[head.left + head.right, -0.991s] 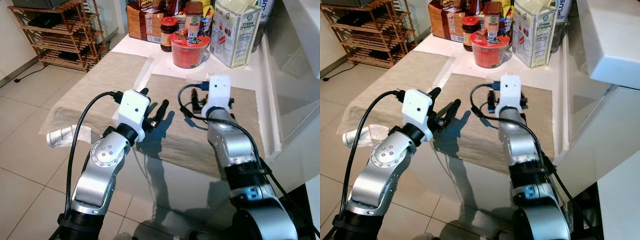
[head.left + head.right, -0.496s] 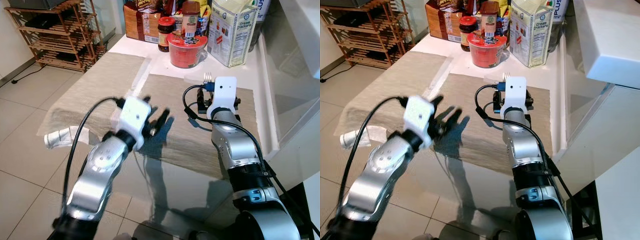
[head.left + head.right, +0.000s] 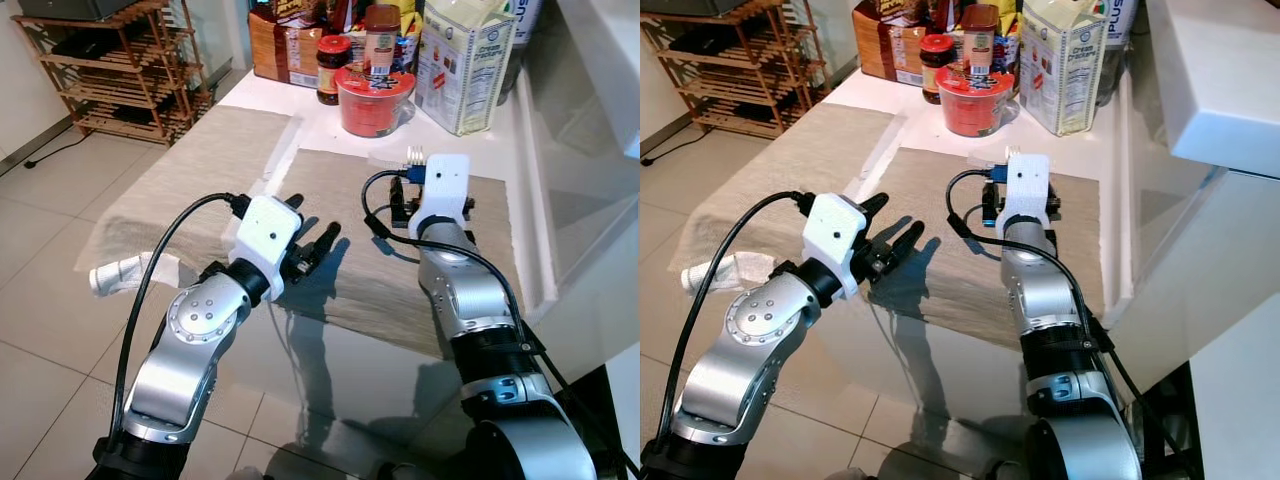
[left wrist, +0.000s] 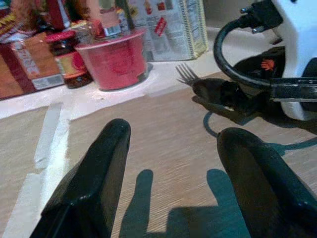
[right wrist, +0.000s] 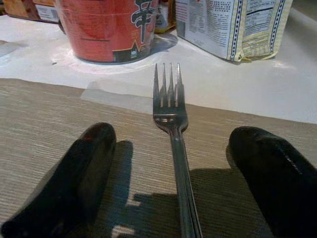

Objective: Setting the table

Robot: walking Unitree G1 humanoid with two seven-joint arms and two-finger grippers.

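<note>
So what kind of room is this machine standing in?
Most likely the kitchen or dining corner of a home. A white table carries woven placemats and a fork, with a red instant noodle cup and a cracker box at the back, over a tiled floor.

A shiny metal fork [image 5: 171,119] lies on the rough woven cloth mat [image 5: 44,109] between my glossy black plastic fingers [image 5: 79,168].

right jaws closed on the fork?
No: the fork lies flat on the placemat between the right gripper jaws, which stand wide apart.
</note>
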